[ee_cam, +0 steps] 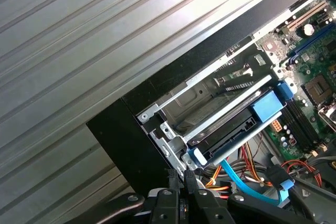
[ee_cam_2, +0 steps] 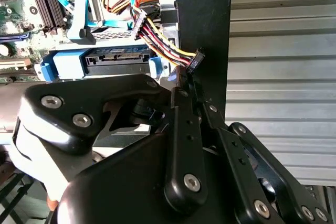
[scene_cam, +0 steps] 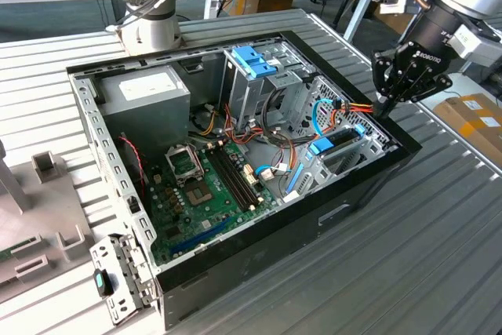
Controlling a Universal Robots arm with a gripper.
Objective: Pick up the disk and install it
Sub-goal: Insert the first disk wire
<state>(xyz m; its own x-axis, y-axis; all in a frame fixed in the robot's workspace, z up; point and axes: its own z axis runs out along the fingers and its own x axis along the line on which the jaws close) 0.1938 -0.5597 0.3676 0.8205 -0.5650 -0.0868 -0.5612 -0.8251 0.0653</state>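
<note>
The disk (scene_cam: 339,145) is seen lying in its bay in the open computer case (scene_cam: 235,225), near the corner at the exterior view's right. It looks to be mostly in place, so most of the job seems done. The gripper (scene_cam: 390,104) is held just above the case edge beside the disk. Its fingers (ee_cam: 187,178) are nearly closed and the black connector of some red and yellow wires is held between them.

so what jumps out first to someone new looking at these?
The open black desktop computer case lying on the ribbed metal table, green motherboard exposed. Then the black robot gripper at the case's edge on the exterior view's right, just above the grey disk in its light-blue carrier frame, which sits in its bay.
</note>
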